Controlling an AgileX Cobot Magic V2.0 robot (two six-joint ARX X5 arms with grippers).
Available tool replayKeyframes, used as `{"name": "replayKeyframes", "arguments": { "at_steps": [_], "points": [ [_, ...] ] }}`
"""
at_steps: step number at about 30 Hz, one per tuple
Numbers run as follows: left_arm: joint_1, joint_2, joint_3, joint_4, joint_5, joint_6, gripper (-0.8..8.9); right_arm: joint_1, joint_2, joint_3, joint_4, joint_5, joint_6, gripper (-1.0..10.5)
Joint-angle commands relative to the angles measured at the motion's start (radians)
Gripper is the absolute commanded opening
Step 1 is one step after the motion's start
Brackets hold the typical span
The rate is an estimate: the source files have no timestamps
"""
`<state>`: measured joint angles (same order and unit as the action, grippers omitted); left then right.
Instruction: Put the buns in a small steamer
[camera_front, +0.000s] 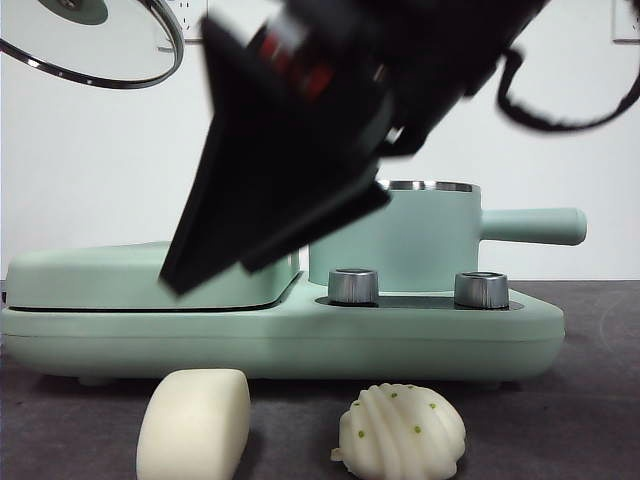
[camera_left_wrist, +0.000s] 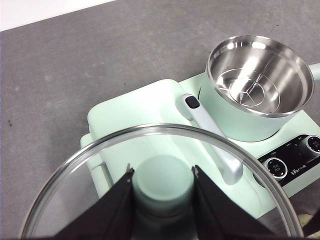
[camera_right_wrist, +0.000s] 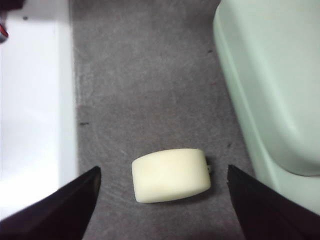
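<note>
The mint-green appliance base (camera_front: 300, 340) spans the far side of the grey table (camera_left_wrist: 75, 65). The flat lidded griddle (camera_front: 120, 275) sits on its left half and the small steamer (camera_left_wrist: 257, 90) on its right, open, steel bowl empty, green side handle pointing right.

The left gripper (camera_left_wrist: 162, 185) holds the glass lid (camera_front: 95, 40) high at the left, jaws pinched on its green knob (camera_left_wrist: 162, 182), so the pot is clear for loading.

The right gripper (camera_right_wrist: 162, 200) hangs over the near edge of the table, jaws spread wide on either side of the smooth bun (camera_right_wrist: 171, 175), not touching it. The ridged bun (camera_front: 400, 435) (green-specked) lies just to its right, apart from it.

The step in hand looks like the first pick. The jaws should come straight down and close gently along the smooth bun's longer length, since it is probably soft. How high the jaws stand above it I cannot judge well from these views. Then lift it clear of the base's front edge before crossing to the pot.
</note>
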<state>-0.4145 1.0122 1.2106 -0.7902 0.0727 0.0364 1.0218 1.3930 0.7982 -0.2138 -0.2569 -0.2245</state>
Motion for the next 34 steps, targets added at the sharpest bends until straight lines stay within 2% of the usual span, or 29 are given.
{"name": "replayKeyframes", "arguments": {
  "at_steps": [1, 10, 14, 17, 19, 25, 30, 34],
  "points": [
    [-0.003, -0.001, 0.015, 0.023, -0.003, -0.003, 0.1, 0.015, 0.07, 0.017, 0.017, 0.003, -0.005, 4.5],
    [0.005, -0.001, 0.015, 0.021, -0.003, -0.003, 0.1, 0.017, 0.221, 0.017, 0.076, 0.008, -0.027, 4.5],
    [0.009, -0.001, 0.015, 0.02, -0.003, -0.003, 0.1, 0.022, 0.249, 0.017, 0.1, 0.065, -0.024, 4.5],
    [0.011, -0.001, 0.015, 0.02, -0.003, -0.002, 0.1, 0.026, 0.251, 0.017, 0.104, 0.075, -0.019, 3.7],
    [0.013, -0.001, 0.015, 0.02, -0.003, 0.001, 0.1, 0.03, 0.246, 0.018, 0.107, 0.075, 0.009, 3.2],
    [0.016, -0.001, 0.015, 0.02, -0.003, 0.005, 0.1, 0.029, 0.155, 0.022, 0.065, 0.075, 0.107, 3.2],
    [0.016, -0.001, 0.015, 0.02, -0.003, 0.005, 0.1, -0.012, -0.059, 0.06, -0.128, 0.085, 0.226, 3.2],
    [0.016, -0.001, 0.015, 0.02, -0.003, 0.005, 0.1, -0.074, -0.177, 0.12, -0.293, 0.125, 0.327, 3.2]
  ]
}}
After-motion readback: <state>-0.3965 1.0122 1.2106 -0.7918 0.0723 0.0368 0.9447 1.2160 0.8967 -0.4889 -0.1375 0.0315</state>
